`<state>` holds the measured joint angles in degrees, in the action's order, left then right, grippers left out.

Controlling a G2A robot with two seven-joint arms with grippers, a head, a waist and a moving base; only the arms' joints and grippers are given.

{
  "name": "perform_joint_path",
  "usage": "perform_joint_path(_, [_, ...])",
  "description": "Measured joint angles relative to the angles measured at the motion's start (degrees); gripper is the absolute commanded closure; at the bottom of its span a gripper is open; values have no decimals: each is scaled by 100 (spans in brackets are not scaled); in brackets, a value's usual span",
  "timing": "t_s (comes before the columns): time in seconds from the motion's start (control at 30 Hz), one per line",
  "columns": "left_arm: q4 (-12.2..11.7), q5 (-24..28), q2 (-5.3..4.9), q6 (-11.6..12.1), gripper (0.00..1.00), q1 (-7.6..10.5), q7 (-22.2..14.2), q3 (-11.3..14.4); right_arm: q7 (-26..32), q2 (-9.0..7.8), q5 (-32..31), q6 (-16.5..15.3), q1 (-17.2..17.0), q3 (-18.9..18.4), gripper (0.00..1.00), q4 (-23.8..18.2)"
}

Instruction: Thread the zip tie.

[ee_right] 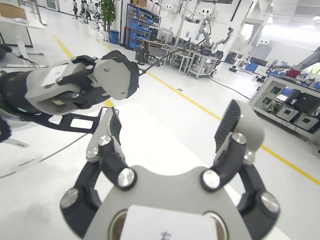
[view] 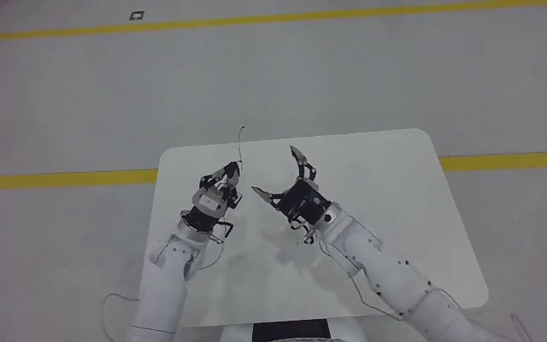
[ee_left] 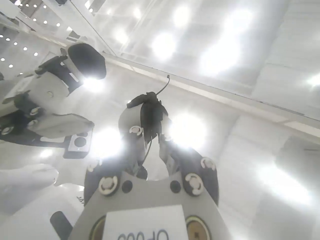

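The counter [view: 385, 188] is white with round corners. It stands on a grey floor [view: 342, 77]. A far yellow line [view: 256, 19] crosses the floor, and a near yellow line [view: 77, 179] goes under the counter. A small dark square [view: 137, 15] sits by the far line. Off in the room are a tall green plant [ee_right: 107, 3], a blue bin [ee_right: 114, 36] beside it, and blue shelves [ee_right: 140, 23]. Bright lights [ee_left: 163, 44] shine overhead.

Pale floor [view: 342, 77], yellow lines [view: 256, 19], white table [view: 393, 171]
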<state>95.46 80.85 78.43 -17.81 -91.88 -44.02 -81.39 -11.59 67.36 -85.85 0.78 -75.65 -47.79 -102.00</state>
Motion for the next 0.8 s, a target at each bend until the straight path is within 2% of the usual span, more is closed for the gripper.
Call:
perform_joint_path(0.03, [8, 70, 3, -2, 100, -2, 7, 28, -17, 13, 11, 18, 8, 5, 15, 2])
perform_joint_path(0.07, [21, 177, 7, 4, 100, -2, 25, 58, -37, 30, 15, 27, 21, 12, 30, 3])
perform_joint_path(0.1, [26, 258, 10, 10, 100, -4, 45, 80, -49, 41, 17, 31, 27, 18, 37, 7])
perform_joint_path(0.17, [37, 392, 15, 37, 100, 2, 120, 122, -60, 66, 16, 35, 33, 32, 40, 22])
perform_joint_path(0.2, [40, 400, 15, 49, 100, 7, 141, 137, -62, 77, 14, 38, 35, 36, 45, 28])
perform_joint_path(0.27, [40, 393, 14, 57, 100, 10, 151, 146, -69, 100, 6, 47, 37, 42, 42, 43])
perform_joint_path(0.37, [40, 389, 14, 56, 100, 10, 147, 145, -66, 132, -14, 27, 50, 59, 52, 42])
perform_joint_path(0.8, [40, 389, 14, 55, 100, 10, 147, 145, -95, 247, -114, -223, 73, 139, 57, 7])
